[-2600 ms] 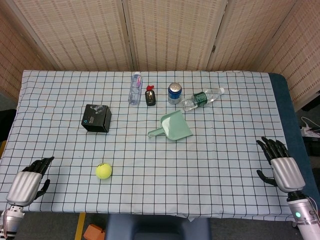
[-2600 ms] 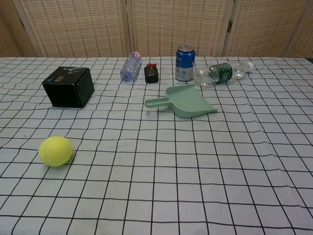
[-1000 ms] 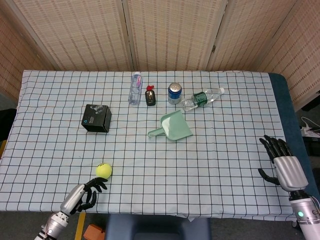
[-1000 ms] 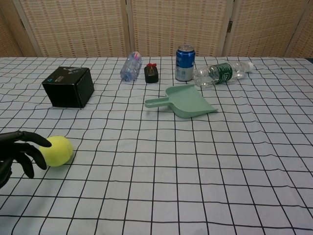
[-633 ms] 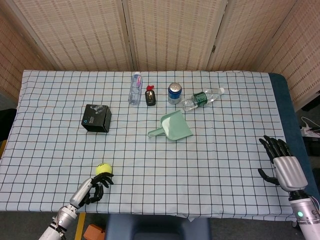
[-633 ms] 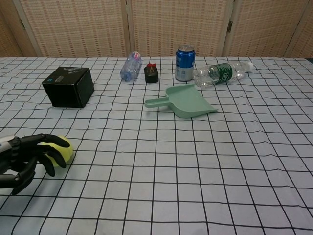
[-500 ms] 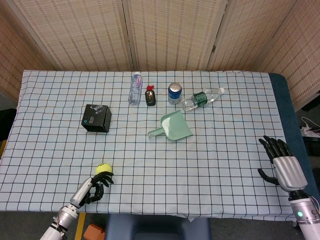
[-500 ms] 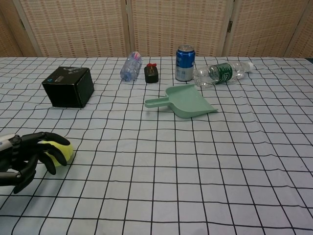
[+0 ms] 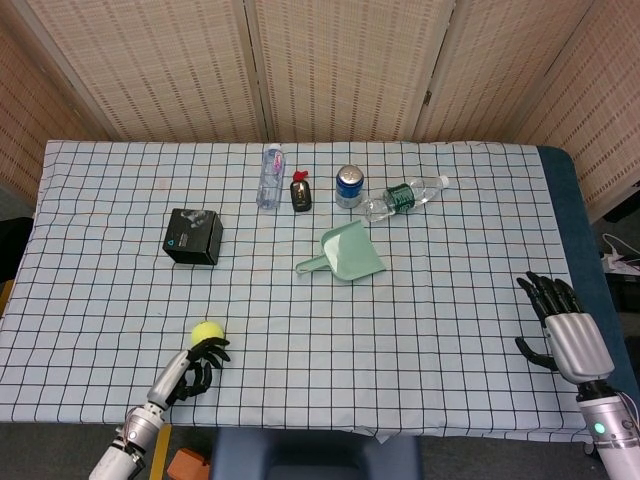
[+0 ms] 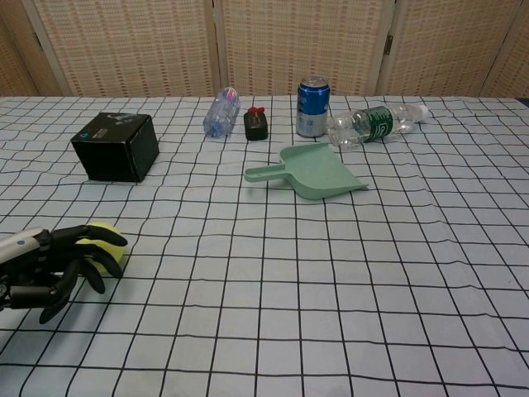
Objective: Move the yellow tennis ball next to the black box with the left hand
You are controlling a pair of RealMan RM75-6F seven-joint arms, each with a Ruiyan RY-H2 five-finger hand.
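1. While the yellow tennis ball [image 9: 208, 332] [image 10: 105, 246] sits on the table's [image 9: 450, 300] [image 10: 331, 289] near-left area, the left hand [image 9: 190, 370] [image 10: 50, 265] reaches it from the near side, dark fingers [image 10: 87, 256] curled over and around its near half. Contact visible in the chest view; whether the ball is lifted off the cloth, can't tell.
2. Black box [image 9: 194, 236] [image 10: 116, 146] stands farther back on the left, well apart from the ball, upright, small blue mark on its front-left face.
3. Green dustpan [image 9: 346, 252] [image 10: 318, 172] lies near table centre, handle pointing left, scoop opening toward the right.
4. Far row, left to right: clear bottle [image 9: 271, 176] [image 10: 221, 112] lying down, small dark item with red top [image 9: 300, 192] [image 10: 255, 123] just beside it, blue can [image 9: 348, 186] [image 10: 313, 106] upright, green-label bottle [image 9: 402, 197] [image 10: 376, 123] lying on its side, cap end pointing far-right, its base end close to the can.
5. Right hand [image 9: 562, 325] shows only in the head view, at the near-right table edge, palm down, fingers spread, holding nothing.
6. Table carries a white cloth with a black grid; woven folding screen [image 9: 340, 70] [image 10: 289, 41] stands behind it.
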